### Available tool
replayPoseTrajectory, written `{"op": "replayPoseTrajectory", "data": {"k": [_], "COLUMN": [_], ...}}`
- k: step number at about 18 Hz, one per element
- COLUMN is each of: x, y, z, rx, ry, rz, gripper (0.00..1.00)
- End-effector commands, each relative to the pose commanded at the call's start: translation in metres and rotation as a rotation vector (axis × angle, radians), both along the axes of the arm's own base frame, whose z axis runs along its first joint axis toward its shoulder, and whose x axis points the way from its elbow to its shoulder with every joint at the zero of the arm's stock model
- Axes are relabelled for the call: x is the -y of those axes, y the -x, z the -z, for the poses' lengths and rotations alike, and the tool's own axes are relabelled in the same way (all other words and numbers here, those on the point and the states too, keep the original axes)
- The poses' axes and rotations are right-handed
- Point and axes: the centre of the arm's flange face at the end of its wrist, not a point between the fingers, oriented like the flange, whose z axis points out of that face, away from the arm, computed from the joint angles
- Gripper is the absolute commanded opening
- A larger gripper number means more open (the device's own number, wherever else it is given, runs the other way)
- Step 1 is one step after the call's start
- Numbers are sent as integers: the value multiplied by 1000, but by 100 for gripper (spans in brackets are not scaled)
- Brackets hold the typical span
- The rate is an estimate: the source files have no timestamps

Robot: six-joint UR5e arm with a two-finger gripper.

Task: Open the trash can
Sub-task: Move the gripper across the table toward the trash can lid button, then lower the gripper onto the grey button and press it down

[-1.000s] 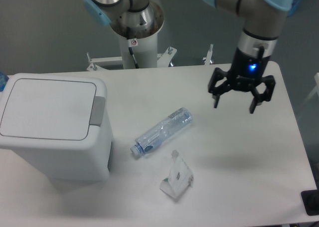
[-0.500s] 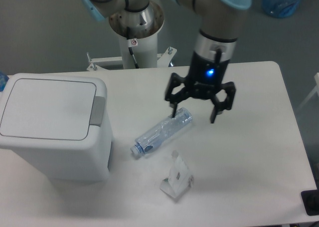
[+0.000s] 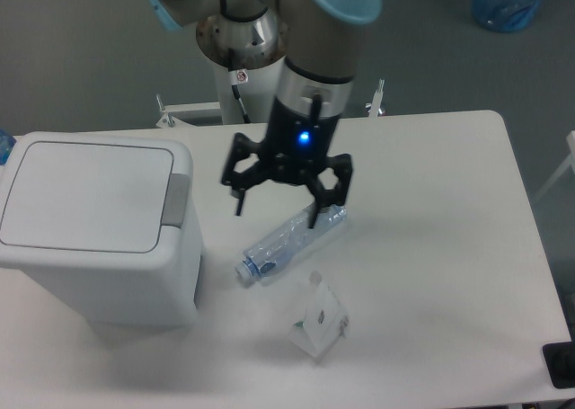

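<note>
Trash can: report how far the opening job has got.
Done: nothing on the trash can itself; its lid lies flat and shut. In hand: the open, empty gripper hangs above the clear bottle. Left: reach the grey button strip and press it.

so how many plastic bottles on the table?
1. A clear bottle lies on its side mid-table, right of the trash can, partly under the open tool. The crumpled wrapper nearby isn't a bottle.

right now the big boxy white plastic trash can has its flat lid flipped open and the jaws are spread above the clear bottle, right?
Not quite: the boxy white plastic trash can has its flat lid shut, per the fixed camera. The gripper jaws are spread above the clear plastic bottle.
</note>
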Motion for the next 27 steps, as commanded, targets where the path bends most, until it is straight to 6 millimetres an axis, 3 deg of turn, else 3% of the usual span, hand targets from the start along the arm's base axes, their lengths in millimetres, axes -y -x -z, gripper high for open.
{"op": "replayPoseTrajectory", "data": {"k": [2,4,8,12,17,27], "x": [-1,-5,7,6,3,5], "y": [-4,-23,-37,-36,-36,-36], "z": [0,5,10,12,34,33], "rx": [12,19,25,19,47,43], "ry": [3,14,26,24,56,54], "rz": [-11,14,19,21,23,22], "gripper": [100,100,100,100,100,100]}}
